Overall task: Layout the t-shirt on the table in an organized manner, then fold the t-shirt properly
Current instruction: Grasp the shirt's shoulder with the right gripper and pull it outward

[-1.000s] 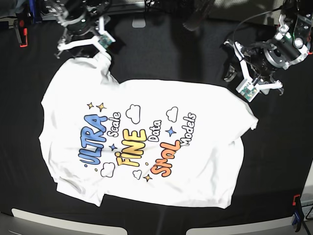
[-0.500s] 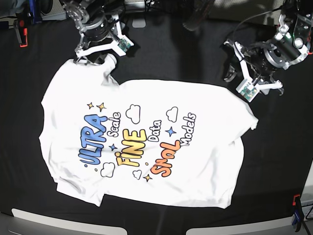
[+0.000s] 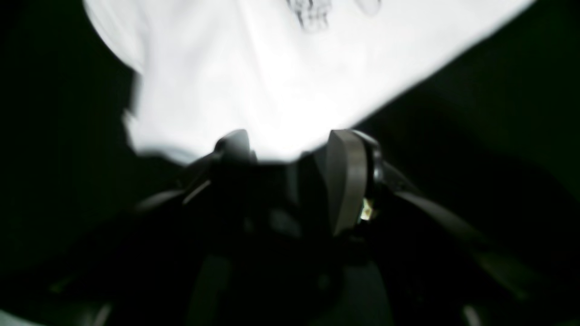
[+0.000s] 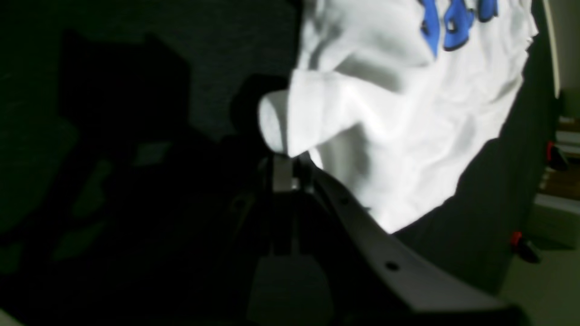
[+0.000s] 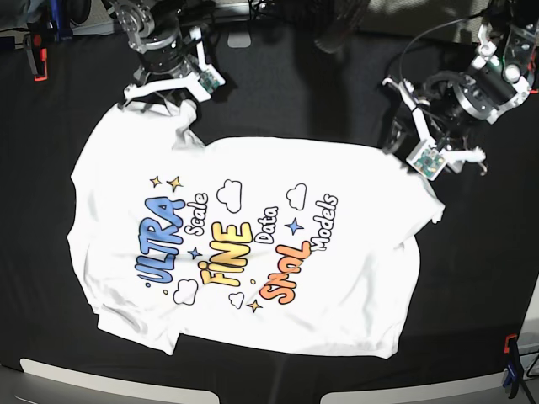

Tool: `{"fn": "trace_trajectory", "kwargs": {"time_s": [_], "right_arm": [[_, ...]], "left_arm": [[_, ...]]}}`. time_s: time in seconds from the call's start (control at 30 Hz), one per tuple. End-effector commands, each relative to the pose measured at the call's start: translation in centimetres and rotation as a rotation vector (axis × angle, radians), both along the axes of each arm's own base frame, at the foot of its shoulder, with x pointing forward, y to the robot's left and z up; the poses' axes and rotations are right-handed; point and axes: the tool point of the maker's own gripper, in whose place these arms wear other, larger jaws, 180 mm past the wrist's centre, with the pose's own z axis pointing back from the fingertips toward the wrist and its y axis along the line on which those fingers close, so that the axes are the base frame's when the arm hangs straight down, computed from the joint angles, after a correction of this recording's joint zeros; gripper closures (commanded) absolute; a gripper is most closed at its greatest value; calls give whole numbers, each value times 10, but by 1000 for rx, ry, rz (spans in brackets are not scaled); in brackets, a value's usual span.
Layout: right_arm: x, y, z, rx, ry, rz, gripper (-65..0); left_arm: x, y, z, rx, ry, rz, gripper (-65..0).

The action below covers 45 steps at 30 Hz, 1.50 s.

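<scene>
White cotton, the t-shirt (image 5: 253, 244) lies spread flat and print side up in the middle of the desk (image 5: 320, 93). Its long axis runs diagonally in the base view, from the upper left to the lower right. The coloured words ULTRA, FINE and SMOL climb obliquely, so the print is turned against the desk edges. One sleeve end points up toward the right gripper (image 5: 165, 89) at the upper left, and in the right wrist view the fingers (image 4: 283, 174) are clenched on this bunched white cloth. The left gripper (image 5: 418, 145) stands at the right edge of the shirt; its fingers (image 3: 346, 179) are released and parted, with the white fabric just beyond their tips. Black creased cloth covers the desk, and a red clamp (image 5: 34, 52) holds it at the far left corner. Pale grey edges (image 5: 109, 380) show along the bottom of the base view.
</scene>
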Motion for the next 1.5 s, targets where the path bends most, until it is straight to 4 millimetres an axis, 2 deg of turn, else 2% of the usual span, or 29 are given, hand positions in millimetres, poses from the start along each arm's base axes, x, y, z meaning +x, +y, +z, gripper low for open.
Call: {"fn": "trace_trajectory", "kwargs": {"time_s": [0.0,0.13,0.3,0.47,0.57,0.73,0.87,1.0,1.1,1.17,1.3,1.47], "right_arm": [[7,-5,10,-28,-47,-3,0],[-8,-25,8,-146,-16,-40,0],[-48,-39,11,-270,16,22,0],[-84,-71,32,-421,45,31,0],[-99,-90,49,-509,50,26,0],[-102,-95,57,-534,37,63,0],[-102,-98,59,-530,24,24,0],[-103,-109,62,-567,34,-17,0],[-99,-113,65,-576,20,-32,0],[-97,-116,67,-580,12,-41,0],[-95,-116,68,-563,-10,-66,0],[-95,-117,69,-562,-11,-67,0]], "left_arm": [[7,3,9,14,-47,-2,-261],[6,6,7,35,-41,1,-261],[6,6,7,34,-41,1,-261],[6,6,7,34,-41,1,-261],[6,5,7,27,-38,1,-261],[3,7,2,35,-5,7,-262],[14,32,-8,166,-19,62,-263],[15,56,-37,219,81,120,-263],[-8,50,-71,251,198,-52,-253],[-14,48,-80,245,211,-106,-230],[4,46,-69,224,121,-97,-224],[35,32,-41,103,39,-82,-224]]}}
